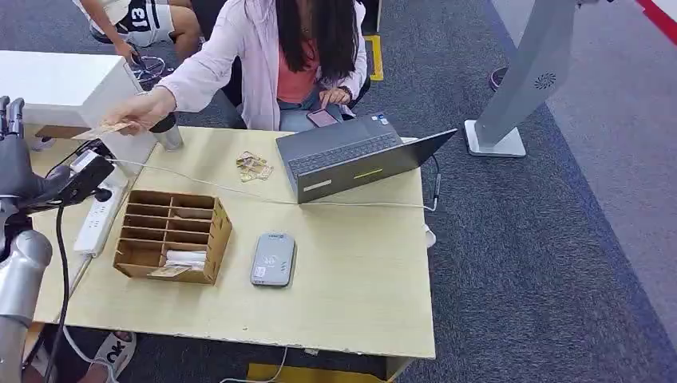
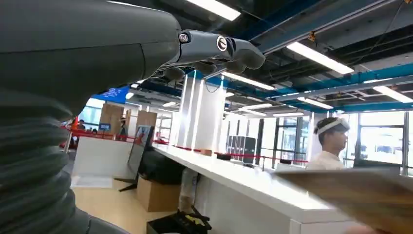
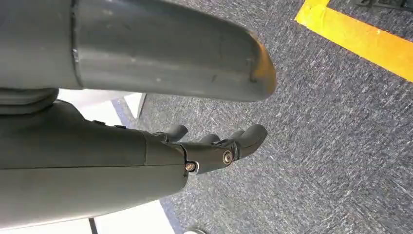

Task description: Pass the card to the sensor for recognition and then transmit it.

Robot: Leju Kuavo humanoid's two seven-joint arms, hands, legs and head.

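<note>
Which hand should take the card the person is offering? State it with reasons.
Left. The left hand is raised beside the card in the person's hand; the right hand hangs over the carpet.

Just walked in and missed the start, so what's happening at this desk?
A seated person reaches across the table, holding a card out toward the robot's raised left hand, which is open and not yet touching it. The right hand hangs open over the carpet. The grey card reader lies untouched beside the wooden sorting box.
</note>
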